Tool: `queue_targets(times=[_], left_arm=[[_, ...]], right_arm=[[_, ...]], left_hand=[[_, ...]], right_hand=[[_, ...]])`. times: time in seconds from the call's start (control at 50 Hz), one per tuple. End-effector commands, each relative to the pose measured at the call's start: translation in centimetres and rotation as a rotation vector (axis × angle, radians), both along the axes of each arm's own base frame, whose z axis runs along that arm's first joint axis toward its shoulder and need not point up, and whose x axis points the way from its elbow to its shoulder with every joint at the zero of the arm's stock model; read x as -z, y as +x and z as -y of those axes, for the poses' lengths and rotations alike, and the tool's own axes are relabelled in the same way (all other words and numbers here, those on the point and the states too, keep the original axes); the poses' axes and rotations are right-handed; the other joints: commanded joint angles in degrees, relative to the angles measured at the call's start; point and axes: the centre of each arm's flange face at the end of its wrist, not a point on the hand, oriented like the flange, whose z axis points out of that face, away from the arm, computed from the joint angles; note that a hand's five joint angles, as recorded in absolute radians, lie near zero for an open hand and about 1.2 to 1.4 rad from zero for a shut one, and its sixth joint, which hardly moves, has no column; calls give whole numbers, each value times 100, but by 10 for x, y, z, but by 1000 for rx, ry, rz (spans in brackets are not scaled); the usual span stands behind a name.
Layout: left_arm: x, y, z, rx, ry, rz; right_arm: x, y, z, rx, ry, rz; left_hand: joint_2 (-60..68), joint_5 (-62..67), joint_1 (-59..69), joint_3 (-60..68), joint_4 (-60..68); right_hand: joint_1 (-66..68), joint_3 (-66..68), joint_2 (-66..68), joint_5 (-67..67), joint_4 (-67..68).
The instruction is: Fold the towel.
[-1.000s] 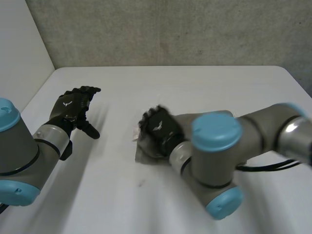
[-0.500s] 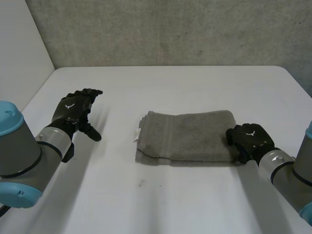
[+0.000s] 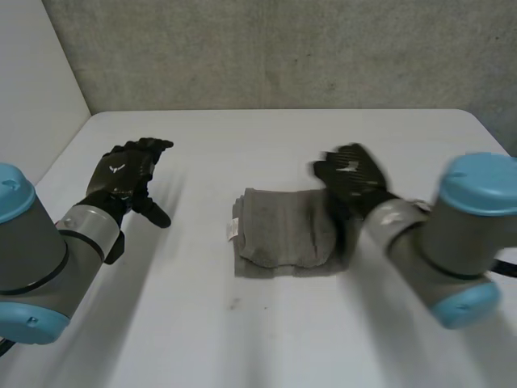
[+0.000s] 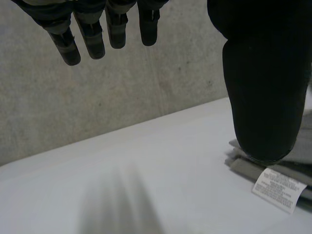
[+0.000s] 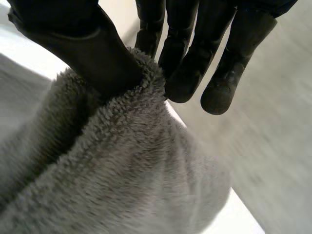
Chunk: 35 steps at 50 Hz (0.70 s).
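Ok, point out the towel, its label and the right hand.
towel (image 3: pixel 279 236), head view, folded grey top.
label (image 4: pixel 279 187), left wrist view, the white tag's middle.
right hand (image 3: pixel 353 175), head view, back of the hand.

Soft, even light, bright on the white table (image 3: pixel 266 347)

- A grey, fluffy towel (image 3: pixel 283 234) lies folded in layers, low beneath my right hand (image 3: pixel 351 174).
- One end is held up, pinched between that hand's thumb and fingers.
- A white care label (image 3: pixel 232 229) sticks out of the end facing my left hand (image 3: pixel 121 178), well apart from it.
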Motion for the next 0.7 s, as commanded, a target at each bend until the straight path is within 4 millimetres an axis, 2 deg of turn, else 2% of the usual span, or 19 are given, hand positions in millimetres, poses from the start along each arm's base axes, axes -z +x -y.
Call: queue_targets(times=[0.02, 0.04, 0.06, 0.1, 0.18, 0.2, 0.22, 0.24, 0.26, 0.28, 0.3, 0.32, 0.34, 0.4, 0.44, 0.46, 0.5, 0.62, 0.7], left_arm=[[-16, -2, -2, 5, -27, -11], [-19, -2, -2, 5, -27, -15], [-19, -2, -2, 5, -27, -15], [-24, -3, -1, 5, -17, -31], [-29, -3, 1, 2, -5, -55], [-30, -4, 2, 3, 2, -67], [-32, -5, 4, 3, 7, -77], [-32, -5, 4, 3, 7, -77], [-35, -8, 4, 9, 6, -86], [-37, -10, 6, 13, 3, -91], [-37, -10, 6, 13, 3, -91], [-39, -13, 8, 20, 1, -92], [-40, -17, 9, 29, 2, -94], [-43, -30, 8, 63, 6, -96], [-43, -37, 7, 80, 13, -95], [-43, -37, 7, 80, 13, -95], [-40, -54, 2, 105, 35, -88], [-25, -80, -5, 117, 79, -58], [8, -103, -8, 124, 152, -5]], right_arm=[[20, 77, -57, -264, -33, -142], [29, 87, -68, -299, -36, -178], [29, 88, -68, -300, -36, -178], [50, 100, -85, -352, -15, -248], [55, 103, -90, -356, 2, -266], [51, 102, -89, -340, 0, -261], [51, 102, -89, -340, 0, -261], [37, 99, -84, -289, -14, -240], [37, 99, -84, -289, -14, -239], [19, 94, -78, -210, -18, -200], [19, 94, -78, -209, -18, -200], [4, 87, -74, -137, -4, -149], [-6, 80, -70, -83, 19, -106], [-15, 72, -67, -38, 47, -58], [-31, 53, -55, 35, 107, 44], [-31, 52, -55, 36, 108, 44], [-39, 31, -39, 114, 172, 136], [-34, 13, -26, 165, 281, 195], [-20, 1, -10, 179, 386, 197]], left_hand=[[54, -169, -7, 43, 46], [54, -169, -7, 43, 46], [54, -169, -7, 43, 46], [54, -169, -7, 43, 46], [54, -169, -7, 43, 46], [54, -169, -7, 43, 46], [54, -169, -7, 43, 46], [54, -169, -7, 43, 46], [54, -169, -7, 43, 46], [54, -169, -7, 43, 46], [54, -169, -7, 43, 46], [54, -169, -7, 43, 46], [54, -169, -7, 43, 46], [54, -169, -7, 43, 46], [59, -164, -3, 48, 51], [59, -164, -2, 48, 51], [76, -148, 14, 65, 68], [76, -147, 14, 65, 68], [59, -164, -2, 48, 51]], right_hand=[[481, 332, 514, 330, 303], [481, 332, 514, 330, 303], [481, 332, 514, 330, 303], [481, 332, 514, 330, 303], [481, 332, 514, 330, 303], [-812, -961, -780, -963, -990], [-825, -974, -792, -976, -1003], [-3989, -4138, -3957, -4140, -4167], [-4021, -4170, -3988, -4172, -4198], [-6019, -6168, -5987, -6171, -6197], [-6039, -6188, -6007, -6191, -6217], [-6519, -6668, -6486, -6670, -6697], [-6519, -6668, -6486, -6670, -6697], [-6519, -6668, -6486, -6670, -6697], [-6519, -6668, -6486, -6670, -6697], [-6519, -6668, -6486, -6670, -6697], [-6519, -6668, -6486, -6670, -6697], [-6519, -6668, -6486, -6670, -6697], [-6519, -6668, -6486, -6670, -6697]])
